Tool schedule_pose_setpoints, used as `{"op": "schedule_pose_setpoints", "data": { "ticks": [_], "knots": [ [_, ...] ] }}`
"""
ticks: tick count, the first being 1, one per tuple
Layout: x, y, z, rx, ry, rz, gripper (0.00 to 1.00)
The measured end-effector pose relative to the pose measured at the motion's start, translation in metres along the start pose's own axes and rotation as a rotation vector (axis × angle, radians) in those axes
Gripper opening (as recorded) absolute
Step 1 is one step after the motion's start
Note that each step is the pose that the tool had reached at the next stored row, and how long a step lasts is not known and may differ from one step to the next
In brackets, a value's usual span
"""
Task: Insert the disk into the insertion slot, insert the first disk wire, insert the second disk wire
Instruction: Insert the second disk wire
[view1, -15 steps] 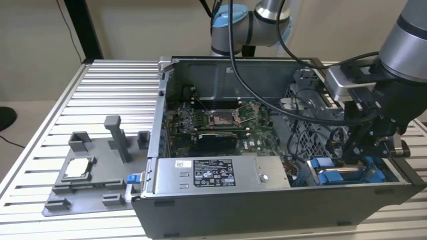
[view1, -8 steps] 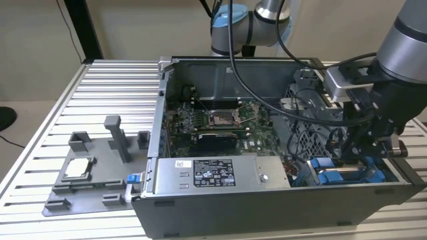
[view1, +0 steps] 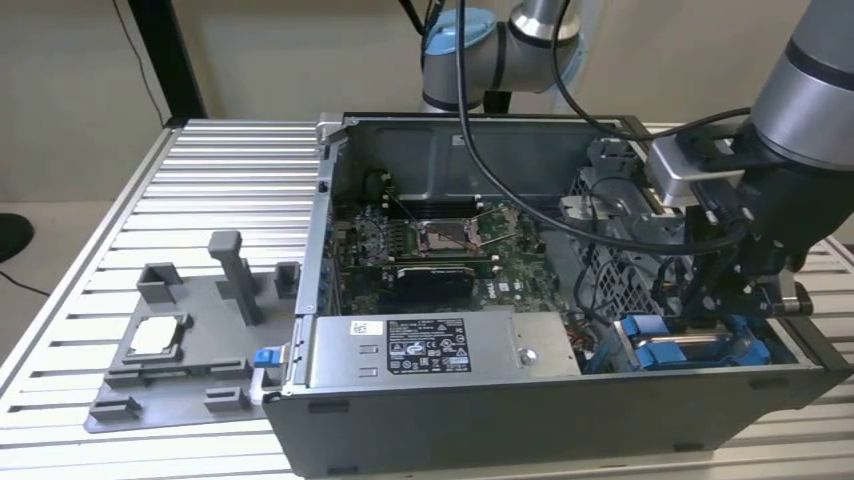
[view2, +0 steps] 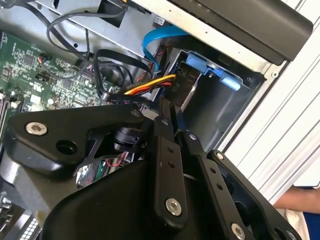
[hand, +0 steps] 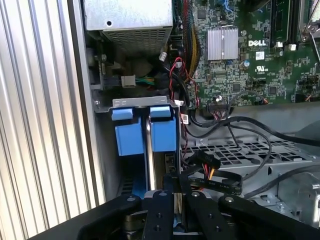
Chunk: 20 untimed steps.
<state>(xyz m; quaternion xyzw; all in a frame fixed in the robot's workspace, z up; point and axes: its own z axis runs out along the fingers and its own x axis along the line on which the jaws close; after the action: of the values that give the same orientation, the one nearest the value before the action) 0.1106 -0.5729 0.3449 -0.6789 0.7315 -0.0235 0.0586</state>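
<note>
The insertion slot (view1: 663, 348) is at the case's near corner on the exterior view's right, its blue rails (hand: 132, 137) standing side by side. A grey disk edge (hand: 149, 150) lies between the rails, mostly hidden. My gripper (view1: 707, 315) reaches down into the case right beside the slot. Its fingers (view2: 164, 125) come together on a black connector with yellow, orange and red wires (view2: 150, 85), one disk wire. That connector (hand: 202, 164) sits at my fingertips, next to the rails. A blue flat cable (view2: 152, 45) curves above the bay.
The motherboard with its silver processor socket (view1: 441, 235) fills the case floor. A power supply (view1: 427, 345) lies along the near wall. A grey fixture (view1: 187, 330) stands on the ribbed table (view1: 200, 170). Black cables (hand: 240, 122) cross the perforated cage. A person's hand (view2: 300, 202) is outside the case.
</note>
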Motion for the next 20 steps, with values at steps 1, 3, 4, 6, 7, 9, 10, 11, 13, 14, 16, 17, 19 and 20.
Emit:
{"op": "schedule_pose_setpoints", "data": {
  "ticks": [1,3,4,6,7,9,10,11,13,14,16,17,19,20],
  "knots": [
    [-0.0001,-0.0001,0.0004,0.0000,-0.0001,0.000,0.00],
    [-0.0002,-0.0003,0.0009,0.0000,0.0000,0.000,0.00],
    [-0.0003,-0.0004,0.0012,0.0000,0.0000,0.000,0.00],
    [-0.0004,-0.0007,0.0017,0.0000,-0.0001,0.000,0.00],
    [-0.0005,-0.0008,0.0020,0.0000,-0.0001,0.000,0.00],
    [-0.0007,-0.0012,0.0025,0.0000,0.0000,0.000,0.00],
    [-0.0007,-0.0015,0.0027,0.0000,0.0000,0.000,0.00],
    [-0.0008,-0.0017,0.0030,0.0000,0.0000,0.000,0.00],
    [-0.0008,-0.0018,0.0038,0.0000,-0.0002,0.000,0.00],
    [-0.0008,-0.0019,0.0041,0.0000,-0.0002,-0.001,0.00],
    [-0.0008,-0.0020,0.0047,-0.0001,-0.0002,-0.002,0.00],
    [-0.0008,-0.0021,0.0051,0.0000,-0.0003,-0.002,0.00],
    [-0.0008,-0.0020,0.0059,-0.0002,-0.0005,-0.003,0.00],
    [-0.0008,-0.0020,0.0064,-0.0002,-0.0006,-0.004,0.00]
  ]
}}
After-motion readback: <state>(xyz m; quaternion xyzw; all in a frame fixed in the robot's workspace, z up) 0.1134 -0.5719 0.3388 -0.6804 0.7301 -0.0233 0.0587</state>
